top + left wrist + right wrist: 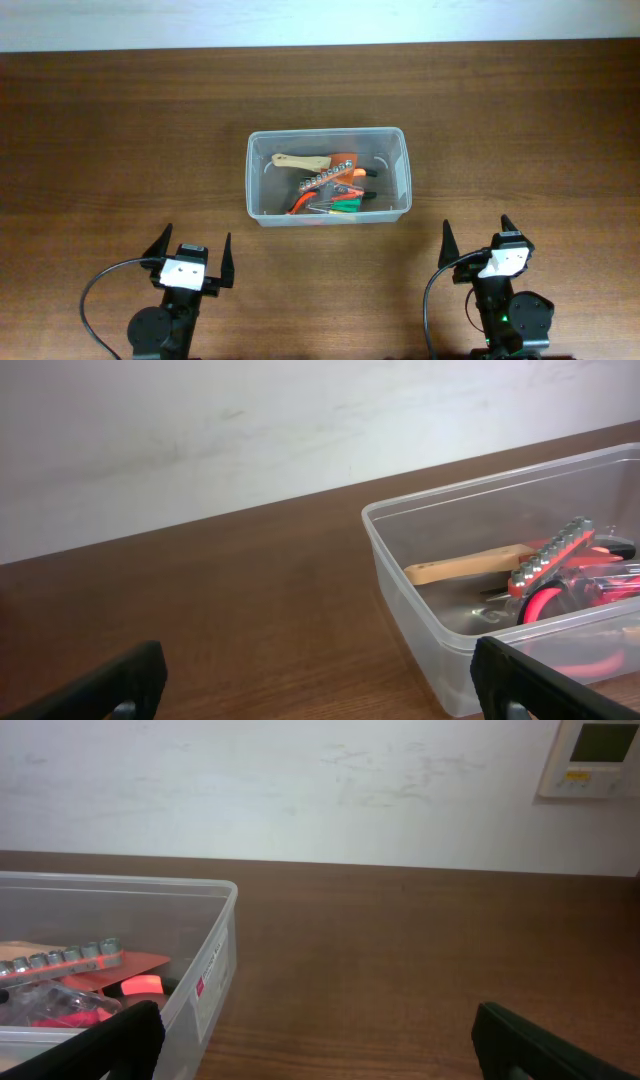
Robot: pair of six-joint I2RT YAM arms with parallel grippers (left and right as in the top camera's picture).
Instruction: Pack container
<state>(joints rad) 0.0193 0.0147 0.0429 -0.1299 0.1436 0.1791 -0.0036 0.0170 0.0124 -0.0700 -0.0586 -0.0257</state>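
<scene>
Black fingers [110,685] frame the bottom corners of each wrist view. The left gripper [198,240] hovers at the near edge of the dark brown wooden table [100,150], jaws spread wide, with only table wood showing between them. A black cable [90,290] loops out from the left side of its arm. The right gripper [476,228] sits at the near edge on the other side, its jaws just as wide apart and gripping nothing.

Beyond both, well apart from either claw, the large clear plastic rectangular container [250,175] with rounded corners and a rim stands upright on the table, about midway between the two arms and further back. It lies to the right in the left wrist view and to the left in the right wrist view.

Hand tools lie heaped inside it: a pale wooden-handled tool [300,161] towards the far side, a slanted rail of silver sockets [322,181] across the middle, and green-handled screwdrivers [347,203] near the front wall among red, orange and black pieces.

Behind the table rises a white wall [200,430], and a beige wall control panel with a small screen [594,756] hangs at the upper right.
</scene>
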